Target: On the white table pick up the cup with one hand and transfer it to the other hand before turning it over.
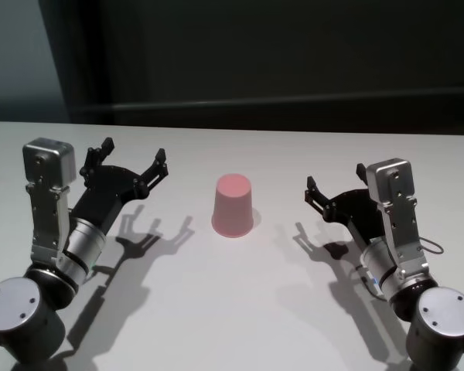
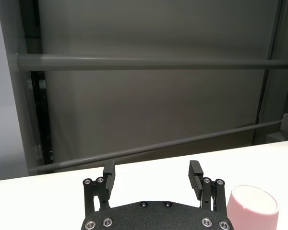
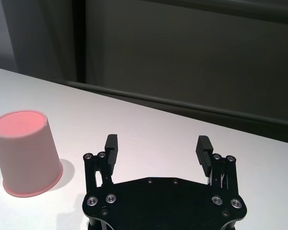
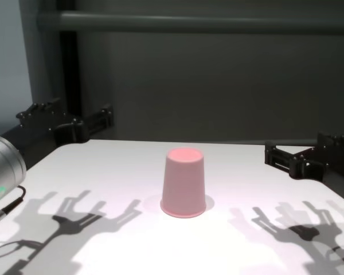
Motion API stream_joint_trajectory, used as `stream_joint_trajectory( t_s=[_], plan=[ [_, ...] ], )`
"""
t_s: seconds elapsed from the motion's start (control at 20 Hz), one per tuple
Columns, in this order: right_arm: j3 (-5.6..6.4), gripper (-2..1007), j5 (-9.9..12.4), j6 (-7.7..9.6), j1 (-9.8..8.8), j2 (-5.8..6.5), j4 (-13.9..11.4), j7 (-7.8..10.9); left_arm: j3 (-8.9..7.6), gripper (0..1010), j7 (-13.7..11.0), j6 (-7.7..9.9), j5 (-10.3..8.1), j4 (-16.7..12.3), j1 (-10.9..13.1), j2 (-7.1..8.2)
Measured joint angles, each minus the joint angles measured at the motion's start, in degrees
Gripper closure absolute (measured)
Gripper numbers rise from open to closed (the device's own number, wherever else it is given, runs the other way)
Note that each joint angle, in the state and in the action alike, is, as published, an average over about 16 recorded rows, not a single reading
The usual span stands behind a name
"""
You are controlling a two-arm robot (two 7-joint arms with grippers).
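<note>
The pink cup (image 1: 233, 205) stands upside down, wide rim on the white table (image 1: 240, 309) and base up, in the middle between my arms. My left gripper (image 1: 134, 154) is open and empty, held above the table to the left of the cup. My right gripper (image 1: 336, 179) is open and empty, to the right of the cup. The cup also shows in the chest view (image 4: 183, 183), beside the left gripper (image 2: 152, 170) in the left wrist view (image 2: 253, 208), and beside the right gripper (image 3: 157, 143) in the right wrist view (image 3: 26, 153). Neither gripper touches it.
A dark wall with horizontal rails (image 4: 189, 23) runs behind the table's far edge. The grippers cast shadows on the white tabletop (image 4: 103, 166) on either side of the cup.
</note>
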Motion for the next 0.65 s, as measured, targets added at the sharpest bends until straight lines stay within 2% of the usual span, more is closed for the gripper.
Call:
stream_joint_trajectory(
  t_s=[0.65],
  plan=[
    [-0.02, 3, 0.0, 0.08, 0.01, 0.04, -0.1, -0.03, 0.0, 7, 0.0, 0.0, 0.0, 0.0, 0.0, 0.0]
  ],
)
